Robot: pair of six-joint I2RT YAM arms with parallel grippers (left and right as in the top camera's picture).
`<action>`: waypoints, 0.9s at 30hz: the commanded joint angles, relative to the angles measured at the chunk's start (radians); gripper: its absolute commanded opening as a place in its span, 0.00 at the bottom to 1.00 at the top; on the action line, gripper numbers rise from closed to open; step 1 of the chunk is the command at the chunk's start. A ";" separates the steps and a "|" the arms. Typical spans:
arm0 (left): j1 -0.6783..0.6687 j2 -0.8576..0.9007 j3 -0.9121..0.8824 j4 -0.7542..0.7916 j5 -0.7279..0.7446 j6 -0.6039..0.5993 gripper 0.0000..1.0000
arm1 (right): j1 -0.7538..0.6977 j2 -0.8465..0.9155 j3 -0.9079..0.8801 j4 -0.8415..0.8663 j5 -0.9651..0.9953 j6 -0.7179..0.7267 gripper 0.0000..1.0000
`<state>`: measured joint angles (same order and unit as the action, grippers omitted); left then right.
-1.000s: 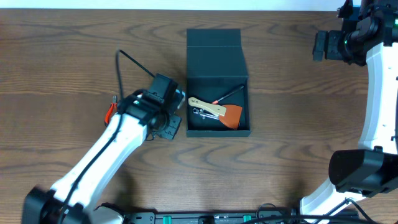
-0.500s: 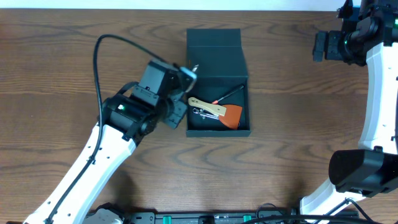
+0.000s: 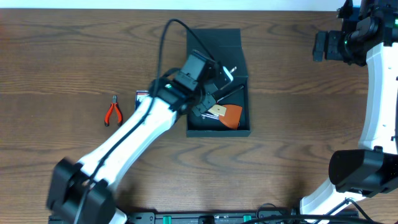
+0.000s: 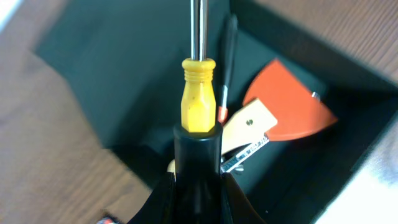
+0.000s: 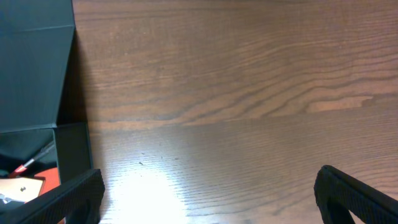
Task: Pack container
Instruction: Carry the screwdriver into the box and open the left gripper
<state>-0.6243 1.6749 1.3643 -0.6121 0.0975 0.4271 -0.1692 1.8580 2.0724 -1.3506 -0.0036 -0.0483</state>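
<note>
The dark teal container (image 3: 239, 67) stands open at the table's middle, its lid flap (image 3: 214, 38) folded back behind it. Inside lie an orange scraper with a wooden handle (image 3: 229, 116) and a thin red-and-black tool (image 3: 231, 93). My left gripper (image 3: 214, 79) hovers over the box's left half, shut on a screwdriver with a black-and-yellow handle (image 4: 198, 102), its metal shaft pointing over the box. The left wrist view shows the left gripper (image 4: 198, 190), the scraper (image 4: 289, 115) and the container's floor (image 4: 124, 68) below. My right gripper (image 5: 211, 199) is open and empty, far right of the container (image 5: 37, 68).
Red-handled pliers (image 3: 112, 111) lie on the wood left of the box. A small case (image 3: 142, 95) shows partly under the left arm. The right arm (image 3: 348, 43) is raised at the back right corner.
My left arm has swung from the table left of the box to above the box, carrying the screwdriver. The pliers are now uncovered. The right arm has not moved.
</note>
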 commanded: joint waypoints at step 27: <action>-0.015 0.117 0.026 -0.079 -0.037 0.013 0.73 | -0.002 -0.004 -0.005 0.004 0.003 -0.014 0.99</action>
<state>-0.6373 1.8637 1.3643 -0.6838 0.0933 0.4431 -0.1692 1.8580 2.0724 -1.3460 -0.0036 -0.0483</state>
